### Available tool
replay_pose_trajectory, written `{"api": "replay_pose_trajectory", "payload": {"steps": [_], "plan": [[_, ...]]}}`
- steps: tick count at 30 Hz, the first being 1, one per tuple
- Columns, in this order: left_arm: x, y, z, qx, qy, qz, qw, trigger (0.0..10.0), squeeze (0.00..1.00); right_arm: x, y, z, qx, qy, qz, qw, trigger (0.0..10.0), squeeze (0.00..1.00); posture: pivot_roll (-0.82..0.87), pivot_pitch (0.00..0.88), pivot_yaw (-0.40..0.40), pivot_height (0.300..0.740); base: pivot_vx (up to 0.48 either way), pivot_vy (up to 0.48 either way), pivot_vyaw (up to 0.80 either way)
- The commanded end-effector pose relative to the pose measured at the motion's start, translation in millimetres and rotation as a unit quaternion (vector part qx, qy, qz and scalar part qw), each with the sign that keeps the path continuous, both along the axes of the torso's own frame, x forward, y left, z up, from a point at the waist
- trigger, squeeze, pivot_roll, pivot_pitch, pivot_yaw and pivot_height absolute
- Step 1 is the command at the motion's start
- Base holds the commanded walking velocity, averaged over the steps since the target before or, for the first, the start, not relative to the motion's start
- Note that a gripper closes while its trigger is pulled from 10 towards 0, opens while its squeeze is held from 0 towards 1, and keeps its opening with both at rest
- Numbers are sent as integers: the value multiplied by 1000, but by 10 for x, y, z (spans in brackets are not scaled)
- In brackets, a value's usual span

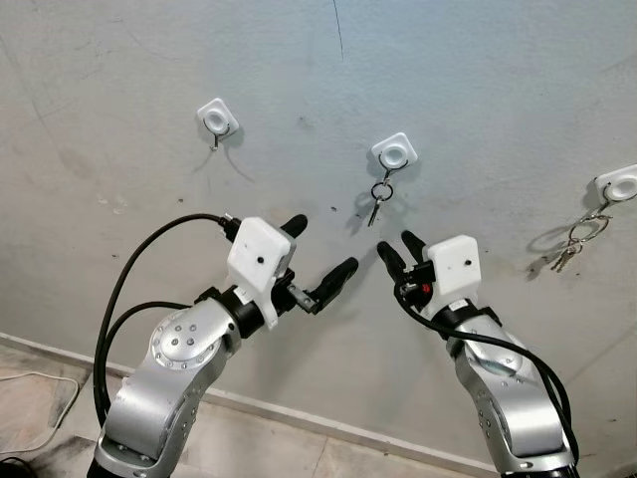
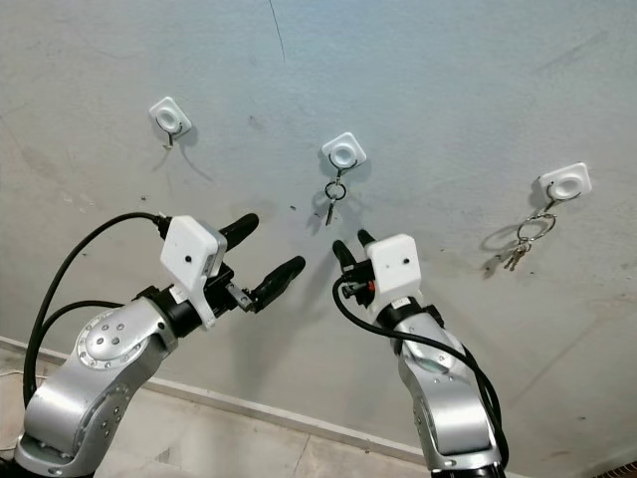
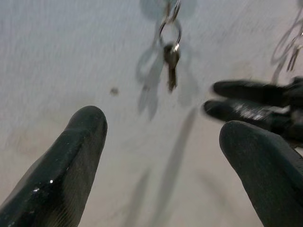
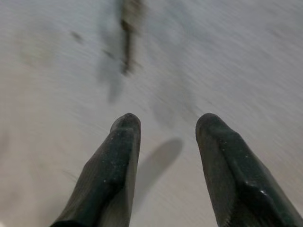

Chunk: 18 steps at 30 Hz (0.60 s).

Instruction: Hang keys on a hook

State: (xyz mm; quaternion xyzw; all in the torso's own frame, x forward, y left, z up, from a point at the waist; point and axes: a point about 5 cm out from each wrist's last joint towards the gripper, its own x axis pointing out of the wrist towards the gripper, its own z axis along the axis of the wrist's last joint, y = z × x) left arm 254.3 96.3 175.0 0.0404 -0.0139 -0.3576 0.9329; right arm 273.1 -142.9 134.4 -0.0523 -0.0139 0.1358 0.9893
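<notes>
Both empty, fingers apart: left gripper [image 1: 320, 254], right gripper [image 1: 401, 250]. Risk of knocking key [image 1: 378, 200] off middle hook [image 1: 394, 152].

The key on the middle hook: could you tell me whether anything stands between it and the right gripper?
Nothing visible does. The right gripper is open just below the key hanging from the middle hook, with bare wall between them.

Wall hooks, white square base: 3 — left hook [image 1: 217, 118], bare; middle hook [image 1: 394, 152], bearing single key on ring [image 1: 378, 195]; right hook [image 1: 619, 184], bearing bunch of keys [image 1: 575, 241]
Key sets: 2
Grippers, two black fingers each: 2 — left gripper [image 1: 320, 255], right gripper [image 1: 401, 249], both spread and empty
Black cables: 2 on each arm
</notes>
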Motion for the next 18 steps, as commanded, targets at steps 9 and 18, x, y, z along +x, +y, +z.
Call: {"api": "replay_pose_trajectory", "payload": {"steps": [9,18], "plan": [[89,83,-142,6,5,50,999,10000,0,-217,-309,26,35,9,-100,994,10000,1000,165,0,-42,740,0,0,0],[213,281,-303,44,5,152,987,10000,0,-391,-419,-13,42,21,-129,991,10000,1000,122,0,-35,740,0,0,0]]}}
